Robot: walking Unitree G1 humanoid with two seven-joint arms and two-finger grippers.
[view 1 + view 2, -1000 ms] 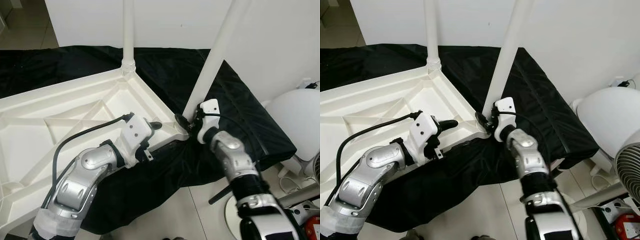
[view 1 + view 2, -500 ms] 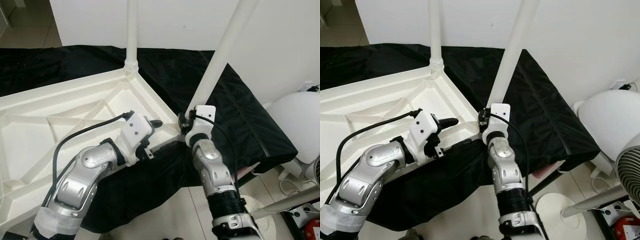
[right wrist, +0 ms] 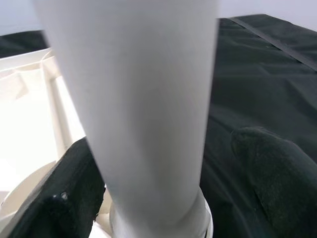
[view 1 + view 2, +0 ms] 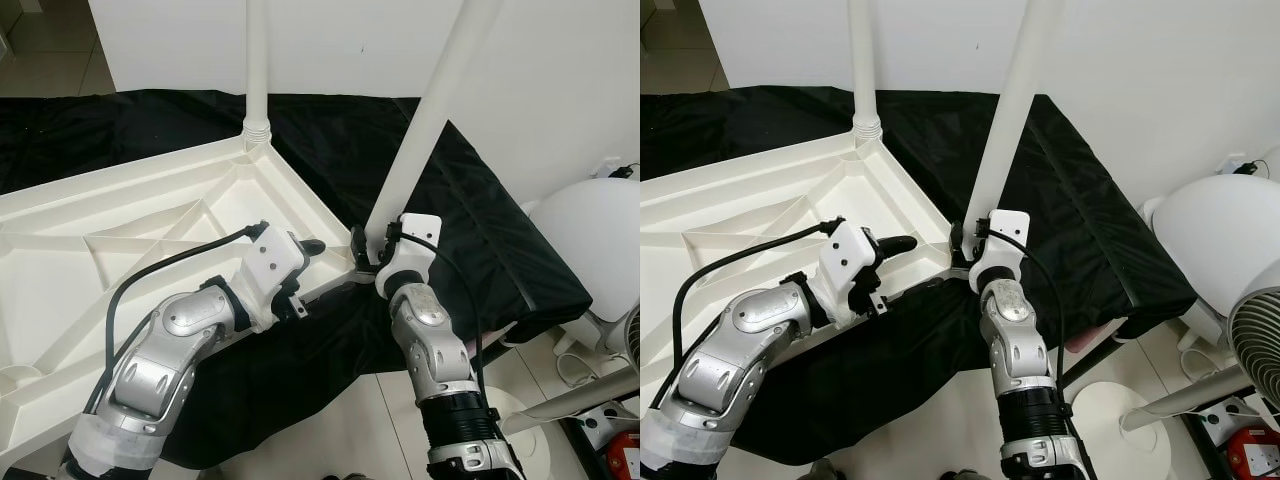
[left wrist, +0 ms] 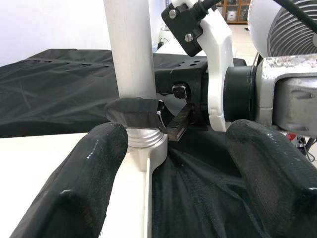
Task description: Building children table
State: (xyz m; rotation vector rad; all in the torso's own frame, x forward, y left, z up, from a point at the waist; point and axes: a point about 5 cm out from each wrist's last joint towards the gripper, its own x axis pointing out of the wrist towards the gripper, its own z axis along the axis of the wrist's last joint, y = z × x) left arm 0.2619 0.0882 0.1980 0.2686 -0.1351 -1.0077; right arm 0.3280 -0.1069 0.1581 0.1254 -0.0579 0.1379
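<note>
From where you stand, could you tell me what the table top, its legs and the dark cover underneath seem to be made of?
The table top looks like moulded cream plastic: ribbed underside, soft sheen. The near leg and the far leg look like smooth white plastic tubes, the far one ending in a ridged collar. The cover seems a thin black fabric or sheeting, creased and faintly glossy.

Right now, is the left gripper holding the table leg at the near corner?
No, the left gripper is open beside that corner; the right gripper is at the leg.
</note>
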